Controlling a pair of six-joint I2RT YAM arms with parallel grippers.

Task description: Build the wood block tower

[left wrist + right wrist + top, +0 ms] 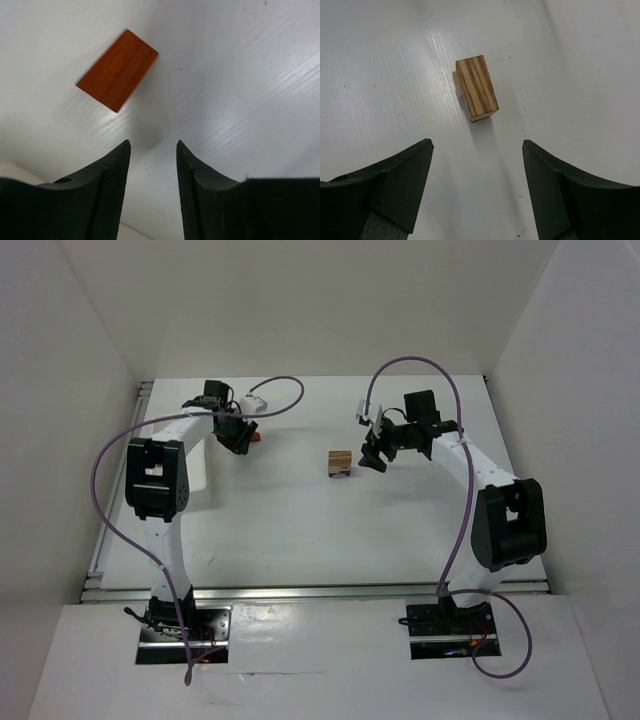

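Observation:
A small stack of wooden blocks [340,464] stands mid-table, a striped tan block on top of a darker piece. In the right wrist view the striped block [477,87] lies ahead of my right gripper [477,145], which is open, empty and apart from it. In the top view the right gripper [375,455] is just right of the stack. The orange-red roof piece [117,70] lies flat on the table ahead and left of my left gripper [152,145], which is open and empty. In the top view the roof piece [257,436] sits beside the left gripper [240,436].
A white tray [197,468] lies at the left, partly under the left arm. White walls close in the table on the left, back and right. Purple cables loop above both arms.

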